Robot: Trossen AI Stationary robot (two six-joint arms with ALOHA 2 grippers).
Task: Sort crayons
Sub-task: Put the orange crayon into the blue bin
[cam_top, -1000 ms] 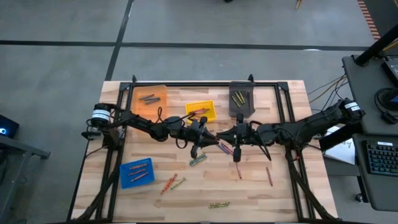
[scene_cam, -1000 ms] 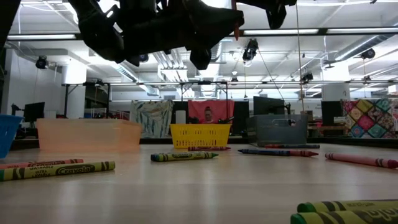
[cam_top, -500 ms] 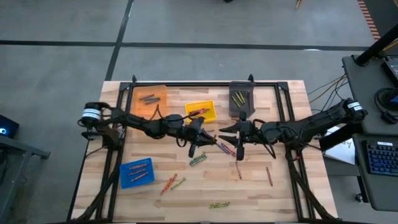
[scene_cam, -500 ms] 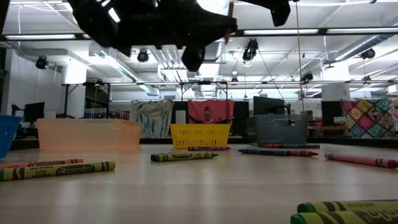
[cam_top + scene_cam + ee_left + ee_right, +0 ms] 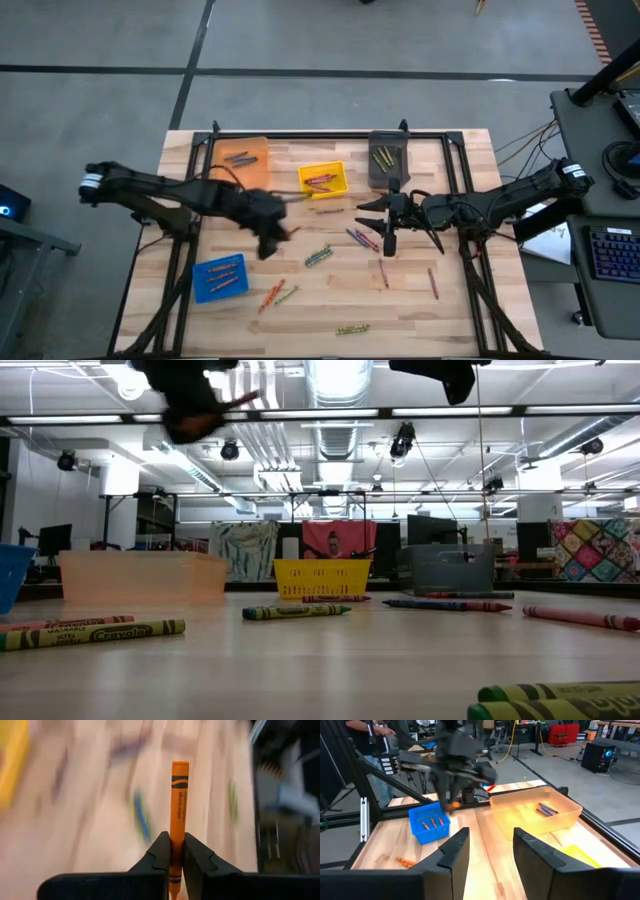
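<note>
You had the left gripper (image 5: 170, 851) clamped on an orange crayon (image 5: 178, 810) above the table (image 5: 450, 300); carry it level to the blue bin (image 5: 219, 277); the right gripper (image 5: 489, 851) hung empty, jaws partly open.

"crayola" on olive crayon (image 5: 95, 632).

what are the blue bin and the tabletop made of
Blue bin: likely moulded plastic, going by its slotted, lattice-like walls and uniform saturated colour. Tabletop: looks like light wood, butcher-block style, with joined planks and visible grain under a smooth, slightly satin finish.
</note>
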